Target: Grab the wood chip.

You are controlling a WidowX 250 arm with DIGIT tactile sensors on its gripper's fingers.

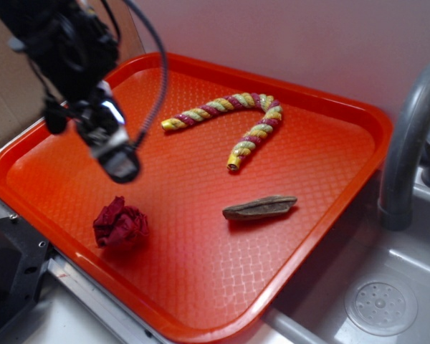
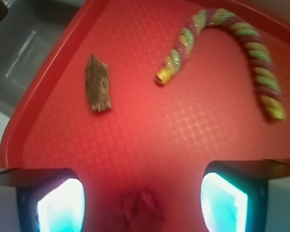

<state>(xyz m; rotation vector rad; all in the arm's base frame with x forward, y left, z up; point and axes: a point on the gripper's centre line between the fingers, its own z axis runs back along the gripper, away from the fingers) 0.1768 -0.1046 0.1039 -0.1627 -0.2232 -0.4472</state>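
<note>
The wood chip (image 1: 260, 208) is a flat brown-grey sliver lying on the orange-red tray (image 1: 201, 287), right of centre; in the wrist view it (image 2: 98, 83) lies at upper left. My gripper (image 1: 118, 161) hangs above the tray's left part, well left of the chip and above the dark red cloth wad (image 1: 120, 224). In the wrist view the gripper (image 2: 142, 208) is open and empty, its two pale fingertips (image 2: 60, 205) wide apart, with the blurred cloth wad (image 2: 137, 209) below between them.
A red-and-yellow twisted rope (image 1: 229, 115) curves across the tray's far half, also in the wrist view (image 2: 222, 43). A grey sink (image 1: 380, 304) with a faucet (image 1: 408, 143) lies right of the tray. Cardboard stands at back left.
</note>
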